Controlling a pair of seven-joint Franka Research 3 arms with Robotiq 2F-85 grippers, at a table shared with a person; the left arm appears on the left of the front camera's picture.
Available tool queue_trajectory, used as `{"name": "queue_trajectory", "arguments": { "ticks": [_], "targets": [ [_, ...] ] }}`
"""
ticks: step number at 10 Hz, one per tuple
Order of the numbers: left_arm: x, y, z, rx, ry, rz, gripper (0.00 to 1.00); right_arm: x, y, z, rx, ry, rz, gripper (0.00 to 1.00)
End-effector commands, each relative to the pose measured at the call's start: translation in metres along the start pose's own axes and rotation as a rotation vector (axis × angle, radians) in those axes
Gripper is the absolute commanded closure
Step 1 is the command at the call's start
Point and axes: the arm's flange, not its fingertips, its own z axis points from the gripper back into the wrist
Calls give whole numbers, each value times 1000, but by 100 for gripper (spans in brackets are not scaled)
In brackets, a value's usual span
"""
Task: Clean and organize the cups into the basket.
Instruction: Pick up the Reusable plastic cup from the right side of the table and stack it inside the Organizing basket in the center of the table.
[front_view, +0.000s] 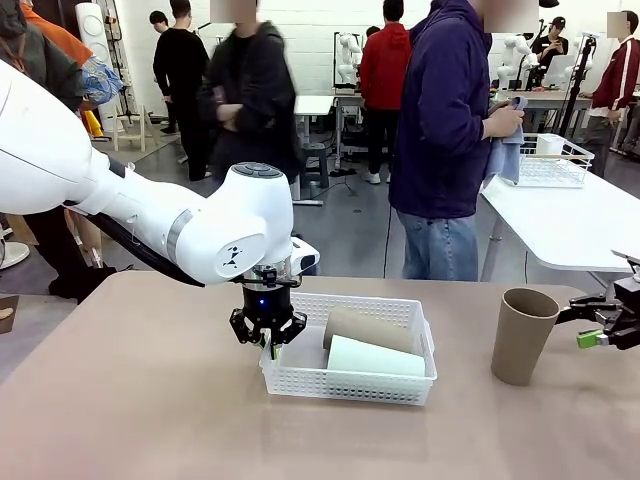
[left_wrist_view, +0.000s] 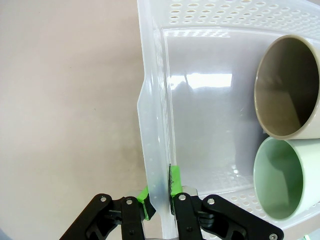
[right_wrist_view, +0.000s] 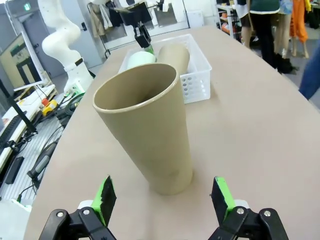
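Note:
The white mesh basket (front_view: 345, 385) sits mid-table with a tan cup (front_view: 368, 328) and a mint green cup (front_view: 375, 357) lying on their sides inside. My left gripper (front_view: 268, 345) is shut on the basket's left wall (left_wrist_view: 152, 125); in the left wrist view the tan cup (left_wrist_view: 287, 90) and the mint cup (left_wrist_view: 280, 185) show their open mouths. Another tan cup (front_view: 522, 335) stands upright at the right. My right gripper (front_view: 585, 324) is open just to its right. Seen from the right wrist, this cup (right_wrist_view: 150, 135) stands just ahead of the spread fingers (right_wrist_view: 221, 197), untouched.
A person in a dark blue top (front_view: 445, 130) stands beyond the far edge holding a cloth. A white wire basket (front_view: 550, 160) rests on another white table behind at the right. Bare tabletop (front_view: 150, 400) lies left of and in front of the mesh basket.

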Motion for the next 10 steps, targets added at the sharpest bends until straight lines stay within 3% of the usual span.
{"name": "queue_trajectory", "arguments": {
  "ticks": [1, 4, 10],
  "targets": [
    [-2, 1, 2, 0, -6, -3, 100, 2, -6, -7, 33, 30, -10, 0],
    [-2, 1, 2, 0, -6, -3, 100, 0, -9, -18, 29, 57, 101, 0],
    [-2, 1, 2, 0, -6, -3, 100, -2, -17, -43, 76, 77, 154, 0]
  ]
}}
